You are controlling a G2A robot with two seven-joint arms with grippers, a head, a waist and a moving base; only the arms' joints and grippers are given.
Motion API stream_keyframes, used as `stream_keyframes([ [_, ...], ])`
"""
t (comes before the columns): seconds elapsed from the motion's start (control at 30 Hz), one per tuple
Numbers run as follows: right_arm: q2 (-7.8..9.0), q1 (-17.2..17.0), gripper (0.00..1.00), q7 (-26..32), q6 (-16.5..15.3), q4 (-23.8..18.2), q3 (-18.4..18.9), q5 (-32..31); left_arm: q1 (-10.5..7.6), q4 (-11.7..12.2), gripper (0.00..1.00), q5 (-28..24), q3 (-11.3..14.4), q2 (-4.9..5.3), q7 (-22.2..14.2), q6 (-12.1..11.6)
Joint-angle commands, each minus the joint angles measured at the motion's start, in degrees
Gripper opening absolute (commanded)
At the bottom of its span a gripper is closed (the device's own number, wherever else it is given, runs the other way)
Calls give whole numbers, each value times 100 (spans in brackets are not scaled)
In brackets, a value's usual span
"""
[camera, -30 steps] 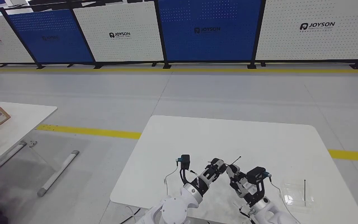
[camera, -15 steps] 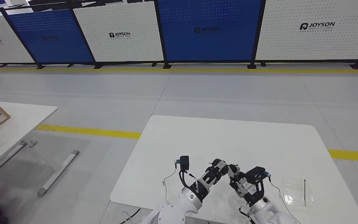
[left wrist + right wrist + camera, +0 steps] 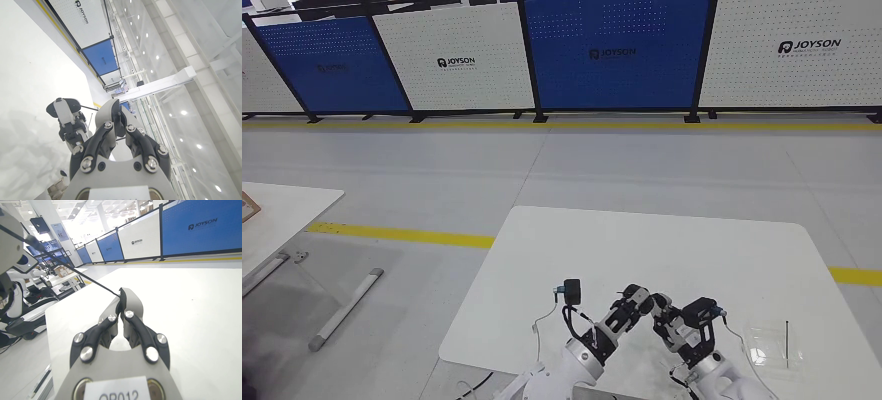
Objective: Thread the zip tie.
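A thin black zip tie (image 3: 79,274) is stretched between my two grippers over the near part of the white table (image 3: 662,250). My right gripper (image 3: 121,298) is shut on one end of it. From there the strap runs up to its small head (image 3: 32,240), right beside my left gripper. My left gripper (image 3: 119,114) is shut on the strap, which shows as a thin line between its pads. In the left wrist view the right gripper (image 3: 62,108) is close by with a piece of strap (image 3: 88,108) sticking out. From above, the left gripper (image 3: 637,297) and right gripper (image 3: 660,305) nearly touch.
A clear flat bag (image 3: 770,345) with a spare black zip tie (image 3: 787,338) lies on the table to the right of the arms; that spare tie (image 3: 40,381) lies close beside the right arm. The table's far half is bare. Blue and white panels stand behind.
The left gripper has moved slightly toward the right gripper, so the two stand closer. The strap tip that stuck out above the grippers a second ago is gone from the top view.
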Motion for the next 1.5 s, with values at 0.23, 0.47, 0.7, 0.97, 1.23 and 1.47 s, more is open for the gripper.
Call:
stream_keyframes([
  [0.23,7,-106,100,-192,-171,-99,139,196,-144,259,0,-182,-61,-38,284,216],
  [0.47,160,-605,100,-697,-171,-556,572,299,-301,538,0,-573,-236,-70,417,234],
  [0.7,377,-1157,100,-1499,-171,-939,956,426,-341,689,0,-723,-348,-80,448,213],
  [0.97,637,-1767,100,-2545,-171,-1078,1429,729,-383,849,0,-826,-415,-104,597,218],
  [1.23,891,-2324,100,-3583,-171,-1120,1779,1135,-449,929,0,-989,-513,-134,763,234],
  [1.47,891,-2324,100,-3583,-171,-1120,1779,1135,-449,929,0,-989,-513,-134,763,234],
])
